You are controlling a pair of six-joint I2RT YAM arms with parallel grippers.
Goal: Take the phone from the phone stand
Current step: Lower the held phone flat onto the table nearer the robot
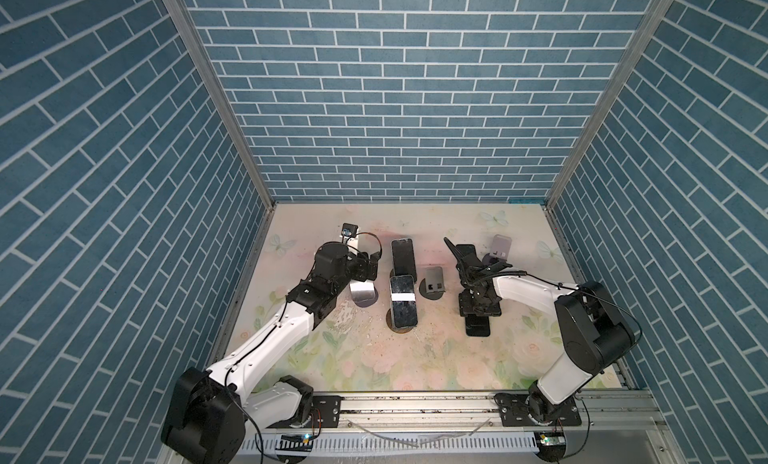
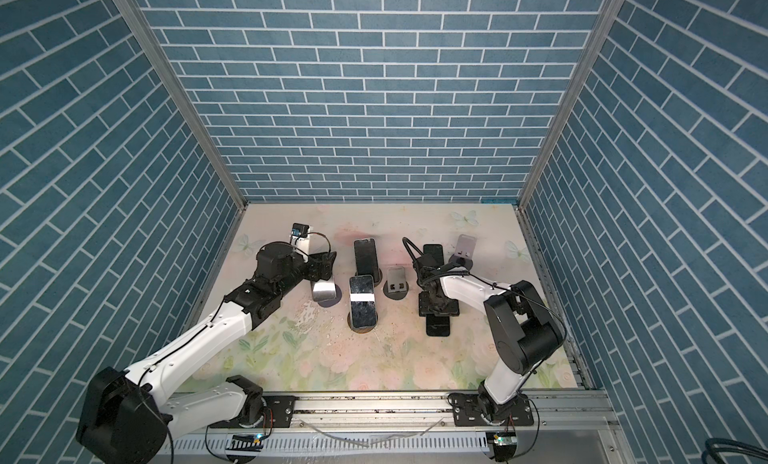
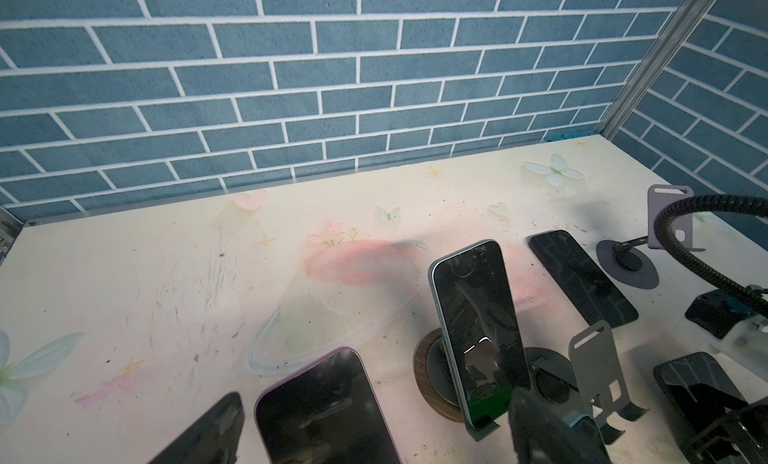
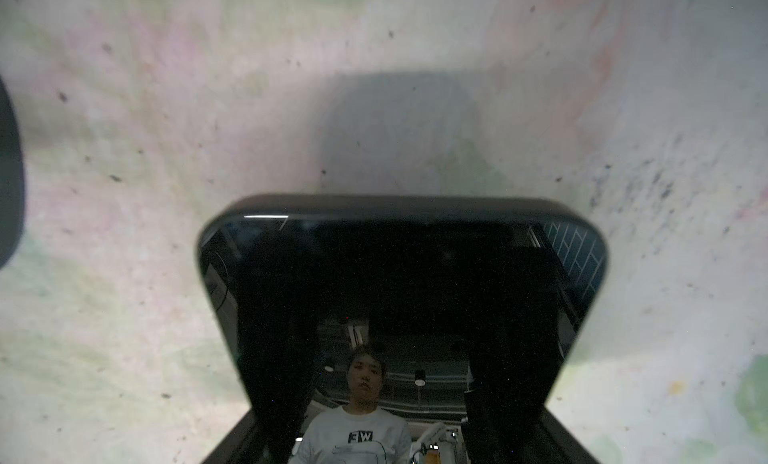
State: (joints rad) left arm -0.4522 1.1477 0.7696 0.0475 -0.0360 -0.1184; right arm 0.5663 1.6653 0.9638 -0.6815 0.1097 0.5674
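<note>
Plainly the right tool [image 1: 478, 312] is clamped across the width of a black glossy slab phone [image 4: 399, 283], pinching its two long edges near one end. The phone's long axis therefore runs straight out from the tool, back toward the robot's side of the pale floral-printed surface [image 1: 374, 358] in both top views. In the right wrist view only bare surface and a shadow lie beyond the phone's free end. That suggests it rests on the surface, clear of any stand, though its underside is hidden. An empty grey sheet-metal stand [image 1: 434, 280] sits near this tool, on its left. The coming move likely is to let go: the phone is already down flat on open surface. The left tool [image 3: 374, 437] has its jaws spread wide and holds nothing. It is poised over a purple-rimmed dark-screened phone [image 3: 324, 403] that appears propped up.
</note>
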